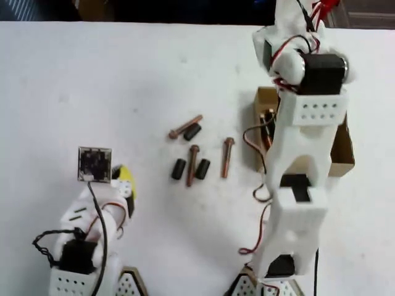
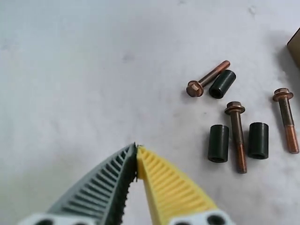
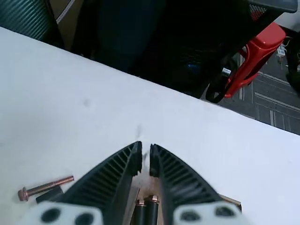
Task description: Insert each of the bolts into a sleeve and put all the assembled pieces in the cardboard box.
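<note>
Three copper bolts (image 1: 185,127) (image 1: 193,164) (image 1: 227,157) and three black sleeves (image 1: 192,132) (image 1: 178,169) (image 1: 202,168) lie loose at mid-table. In the left wrist view they appear as bolts (image 2: 208,78) (image 2: 236,136) (image 2: 287,119) and sleeves (image 2: 222,84) (image 2: 218,143) (image 2: 258,140). My left gripper (image 2: 136,147) is shut on nothing, low over bare table to their left. My right gripper (image 3: 145,152) hangs over the cardboard box (image 1: 343,150), its fingertips a narrow gap apart and holding nothing. Assembled pieces (image 3: 145,208) lie in the box below it.
The right arm (image 1: 302,160) stretches across the box and covers most of it. The table's far edge (image 3: 140,77) runs behind, with a dark chair and a red object beyond. White tabletop spreads to the left of the parts.
</note>
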